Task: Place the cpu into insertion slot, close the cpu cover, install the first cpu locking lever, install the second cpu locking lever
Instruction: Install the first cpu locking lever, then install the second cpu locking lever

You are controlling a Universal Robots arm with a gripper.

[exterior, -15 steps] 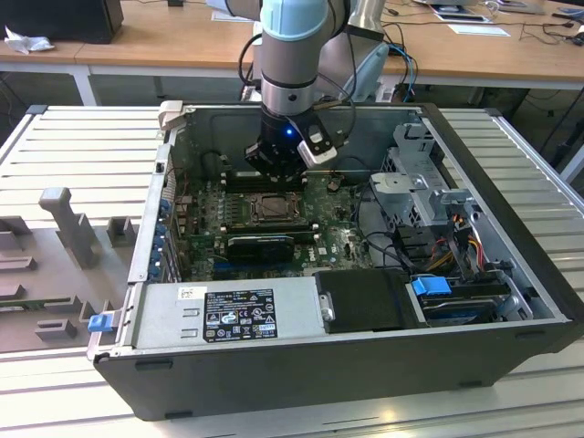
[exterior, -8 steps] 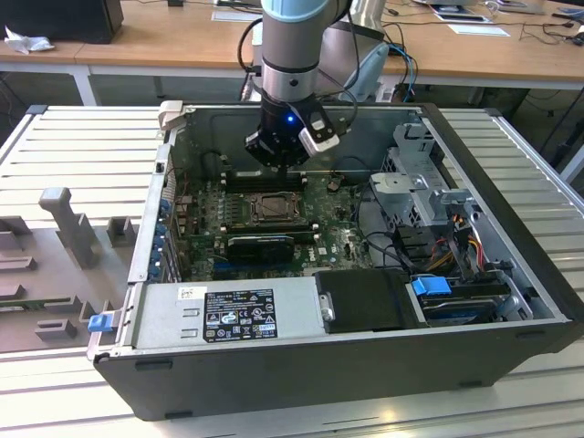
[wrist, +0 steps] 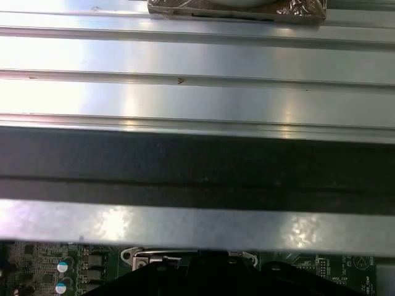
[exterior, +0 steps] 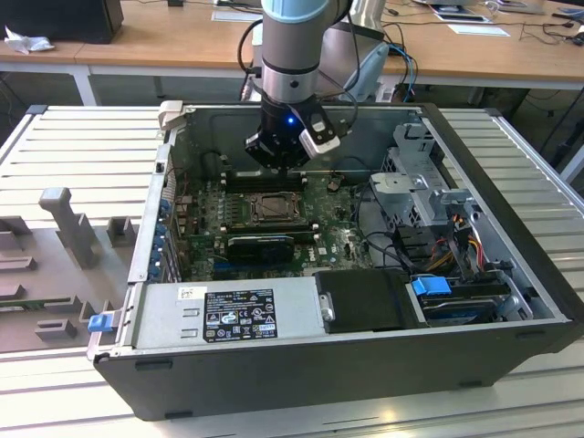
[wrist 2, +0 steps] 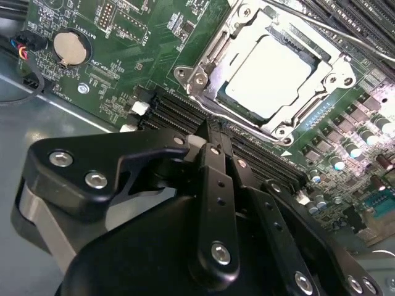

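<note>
In the second wrist view the cpu (wrist 2: 266, 69), a pale silver square, lies in the insertion slot (wrist 2: 203, 92) on the green board. The cpu cover (wrist 2: 290, 126), a silver metal frame, lies flat around it. A thin lever rod (wrist 2: 330, 29) runs along the socket's far side. My gripper (wrist 2: 205, 131) is shut with nothing between its fingers, its tip just short of the socket's near edge, over the black memory slots. In the exterior view the gripper (exterior: 276, 167) hangs inside the open computer case, just behind the insertion slot (exterior: 274, 208).
The case walls (exterior: 301, 360) ring the board. A black card (exterior: 263, 244) lies in front of the socket, drive cages and cables (exterior: 438, 228) fill the exterior view's right. A coin battery (wrist 2: 69, 48) sits on the board. The case rim (wrist: 197, 225) crosses the first wrist view.
</note>
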